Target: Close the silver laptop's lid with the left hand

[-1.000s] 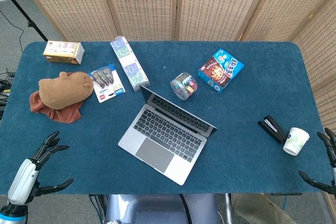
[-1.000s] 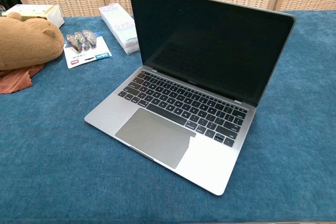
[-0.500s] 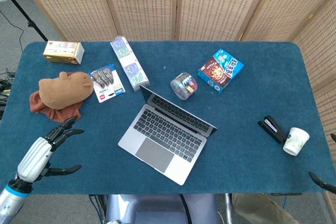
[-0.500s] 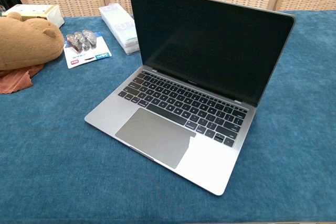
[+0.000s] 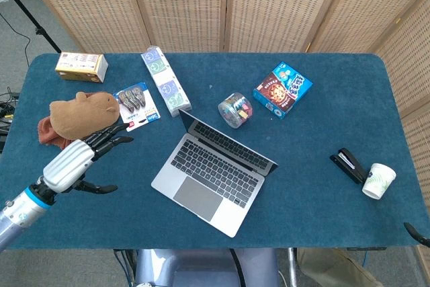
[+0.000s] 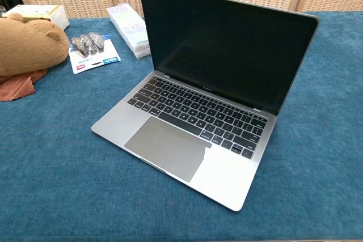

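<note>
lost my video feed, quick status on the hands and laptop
Left robot hand open, fingers spread, left of the laptop, not touching. Right hand barely at frame edge, state unclear. Lid open, screen dark. Plush toy beside the left hand; path to lid clear.

My table [image 5: 349,112], topped in blue felt, carries the open silver laptop [image 5: 213,173] at its middle, with a brown plush toy [image 5: 82,113] on a reddish cloth [image 5: 50,136], a card of clips [image 5: 137,106], two boxes [image 5: 81,66] [image 5: 165,80], a jar [image 5: 235,110], a snack box [image 5: 283,90], a stapler [image 5: 347,165] and a paper cup [image 5: 379,181] around it
</note>
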`<move>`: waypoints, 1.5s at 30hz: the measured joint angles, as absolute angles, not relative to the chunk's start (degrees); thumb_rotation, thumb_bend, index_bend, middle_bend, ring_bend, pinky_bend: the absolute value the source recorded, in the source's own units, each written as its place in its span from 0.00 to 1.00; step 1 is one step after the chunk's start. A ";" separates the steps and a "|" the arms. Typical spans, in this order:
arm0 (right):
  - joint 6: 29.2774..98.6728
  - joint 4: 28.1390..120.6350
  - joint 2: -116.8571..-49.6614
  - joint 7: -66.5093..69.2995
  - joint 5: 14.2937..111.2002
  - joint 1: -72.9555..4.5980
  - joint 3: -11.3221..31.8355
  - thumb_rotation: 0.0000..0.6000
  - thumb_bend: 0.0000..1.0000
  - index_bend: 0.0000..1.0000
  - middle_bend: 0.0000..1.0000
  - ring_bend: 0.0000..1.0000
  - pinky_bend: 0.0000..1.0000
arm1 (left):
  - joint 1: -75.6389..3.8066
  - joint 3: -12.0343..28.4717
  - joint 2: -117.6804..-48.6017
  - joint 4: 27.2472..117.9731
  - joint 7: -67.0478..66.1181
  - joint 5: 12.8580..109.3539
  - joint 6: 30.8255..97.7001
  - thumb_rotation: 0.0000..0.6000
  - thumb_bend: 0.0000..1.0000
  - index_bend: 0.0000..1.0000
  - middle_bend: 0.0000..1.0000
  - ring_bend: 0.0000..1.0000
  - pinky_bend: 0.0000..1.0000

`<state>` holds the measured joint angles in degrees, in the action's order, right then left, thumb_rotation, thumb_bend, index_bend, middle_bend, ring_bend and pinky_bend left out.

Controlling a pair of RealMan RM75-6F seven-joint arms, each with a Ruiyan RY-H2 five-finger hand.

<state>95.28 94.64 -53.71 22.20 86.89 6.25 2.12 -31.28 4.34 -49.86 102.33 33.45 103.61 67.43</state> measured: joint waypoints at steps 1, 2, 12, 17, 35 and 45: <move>95.28 94.57 -53.70 22.32 86.76 6.30 2.16 1.00 0.19 0.02 0.00 0.00 0.00 | -32.67 4.64 -49.63 102.03 33.59 103.69 65.72 1.00 0.12 0.15 0.01 0.04 0.14; 95.26 94.46 -53.69 22.53 86.58 6.35 2.21 1.00 0.19 0.02 0.00 0.00 0.00 | -33.72 4.87 -49.64 101.83 33.41 103.62 64.36 1.00 0.12 0.14 0.00 0.04 0.14; 95.37 93.10 -53.53 24.40 84.55 7.59 2.63 1.00 0.19 0.02 0.00 0.00 0.00 | -42.74 8.27 -53.52 98.08 29.61 97.73 54.07 1.00 0.12 0.14 0.00 0.03 0.13; 95.48 92.68 -53.55 24.67 83.77 8.28 2.76 1.00 0.19 0.02 0.00 0.00 0.00 | -47.07 10.08 -55.05 96.01 28.02 95.57 50.46 1.00 0.12 0.14 0.00 0.03 0.12; 96.75 91.65 -53.01 27.10 82.94 10.44 3.31 1.00 0.19 0.02 0.00 0.00 0.00 | -54.41 12.13 -64.89 93.17 24.20 89.54 46.61 1.00 0.12 0.14 0.00 0.03 0.12; 96.96 91.56 -52.73 27.95 82.50 11.03 3.77 1.00 0.19 0.02 0.00 0.00 0.00 | -57.83 13.23 -69.16 91.60 21.88 87.10 45.41 1.00 0.12 0.14 0.00 0.03 0.12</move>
<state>96.96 91.56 -52.73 27.95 82.50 11.03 3.77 -57.83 13.23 -69.16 91.60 21.88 87.10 45.41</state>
